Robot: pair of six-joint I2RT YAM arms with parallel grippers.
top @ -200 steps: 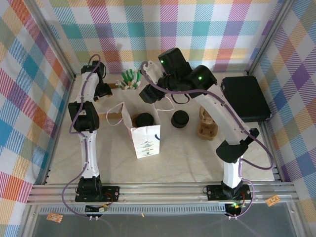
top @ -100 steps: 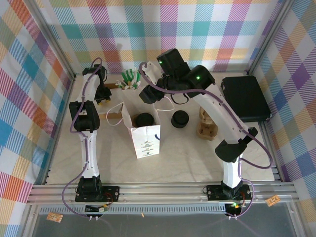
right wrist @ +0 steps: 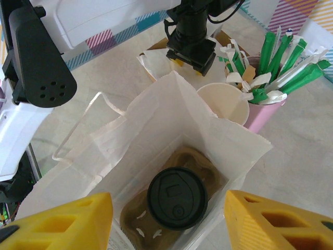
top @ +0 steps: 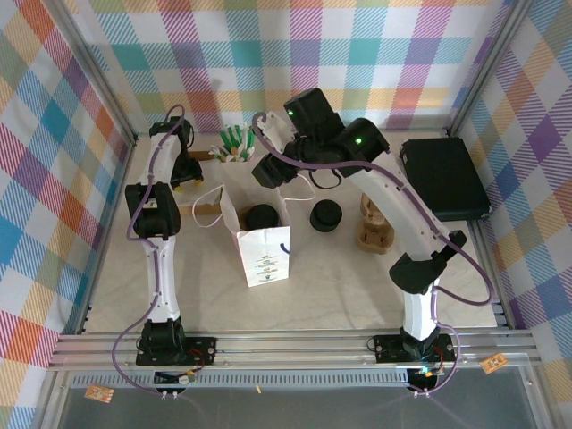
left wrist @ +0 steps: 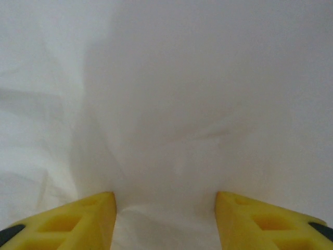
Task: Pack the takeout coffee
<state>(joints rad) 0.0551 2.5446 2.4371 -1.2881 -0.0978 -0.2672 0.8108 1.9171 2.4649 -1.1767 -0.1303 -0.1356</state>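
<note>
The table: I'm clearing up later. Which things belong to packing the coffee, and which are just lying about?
For the job: coffee cup, paper bag, cup tray inside it.
Lying about: lid stack, cup of straws, empty cup, black case, spare cup tray.

The takeout coffee (top: 261,215) stands inside the white paper bag (top: 266,255).

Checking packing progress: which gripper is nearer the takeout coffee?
Right. The right gripper hovers directly above the takeout coffee inside the paper bag; the left gripper is beyond the bag's far edge.
</note>
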